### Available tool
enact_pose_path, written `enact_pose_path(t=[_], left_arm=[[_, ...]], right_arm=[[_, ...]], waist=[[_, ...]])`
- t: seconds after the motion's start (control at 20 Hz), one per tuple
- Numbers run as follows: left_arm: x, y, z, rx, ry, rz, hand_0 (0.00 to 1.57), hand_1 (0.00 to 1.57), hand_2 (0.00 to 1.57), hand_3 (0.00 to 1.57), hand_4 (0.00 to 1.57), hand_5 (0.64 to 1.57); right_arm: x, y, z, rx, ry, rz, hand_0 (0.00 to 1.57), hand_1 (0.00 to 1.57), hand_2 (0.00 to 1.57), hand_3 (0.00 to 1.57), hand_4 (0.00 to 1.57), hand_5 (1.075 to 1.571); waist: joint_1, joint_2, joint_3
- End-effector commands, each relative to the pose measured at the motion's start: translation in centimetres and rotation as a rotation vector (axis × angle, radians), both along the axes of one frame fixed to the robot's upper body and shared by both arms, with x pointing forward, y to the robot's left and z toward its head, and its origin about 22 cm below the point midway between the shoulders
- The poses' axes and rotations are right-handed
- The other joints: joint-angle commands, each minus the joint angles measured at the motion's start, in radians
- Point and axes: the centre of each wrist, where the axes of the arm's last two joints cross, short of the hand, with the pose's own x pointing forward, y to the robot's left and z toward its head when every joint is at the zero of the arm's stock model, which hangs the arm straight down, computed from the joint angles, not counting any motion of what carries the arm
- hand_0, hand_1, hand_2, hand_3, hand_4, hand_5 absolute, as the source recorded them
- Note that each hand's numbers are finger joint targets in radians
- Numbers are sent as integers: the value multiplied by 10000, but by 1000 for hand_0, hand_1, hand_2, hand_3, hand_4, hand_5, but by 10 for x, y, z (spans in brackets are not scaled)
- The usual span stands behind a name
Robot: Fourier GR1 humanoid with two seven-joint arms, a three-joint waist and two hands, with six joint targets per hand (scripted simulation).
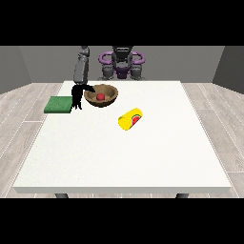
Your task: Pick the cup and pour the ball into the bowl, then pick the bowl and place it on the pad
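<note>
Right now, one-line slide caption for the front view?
Red ball in brown bowl, yellow cup lying alongside, hand at bowl's rim.

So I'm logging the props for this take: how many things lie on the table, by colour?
Brown: 1, the bowl
Red: 1, the ball inside the bowl
Yellow: 1, the cup, on its side
Green: 1, the pad
Total: 4

I see only 1 hand (77,97), at the view's left. My grey forearm drops steeply from the shoulder to it. The black fingers hang downward and look fairly straight, while the thumb sticks out sideways toward the view's right. The other hand doesn't show.
</note>
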Motion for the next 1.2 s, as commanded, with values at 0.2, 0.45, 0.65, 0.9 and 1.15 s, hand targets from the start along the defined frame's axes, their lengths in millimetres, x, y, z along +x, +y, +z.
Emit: enact_pose_path(t=[0.2, 0.45, 0.65, 0.9, 1.15], left_arm=[[3, -13, 16, -66, -59, -568, 0, 0, 0, 0, 0, 1540], [-7, -6, 44, 63, -617, -428, 0, 0, 0, 0, 0, 1538], [-1, -7, 24, -68, -269, -773, 0, 0, 0, 0, 0, 1537], [3, 6, 3, -144, 414, -401, 0, 0, 0, 0, 0, 1547], [1, 37, -31, -537, 1262, 478, 0, 0, 0, 0, 0, 1548]], right_arm=[[14, 49, -2, -100, 1161, -37, 0, 0, 0, 0, 434, 1569], [13, 66, -1, -594, 1202, -89, 0, 0, 0, 0, 416, 1570], [-8, 52, -25, -1017, 2715, -948, 1571, 1571, 1571, 861, 868, 1421], [-14, 47, -19, -3148, 3147, -1343, 1571, 1571, 1571, 1571, 1175, 1448], [12, 28, 37, -4464, 3899, -1124, 1571, 1571, 1571, 1571, 1226, 1472]], waist=[[661, 203, 212], [790, 643, 218], [961, 373, 202], [660, -178, 178], [-125, -1134, 172]])
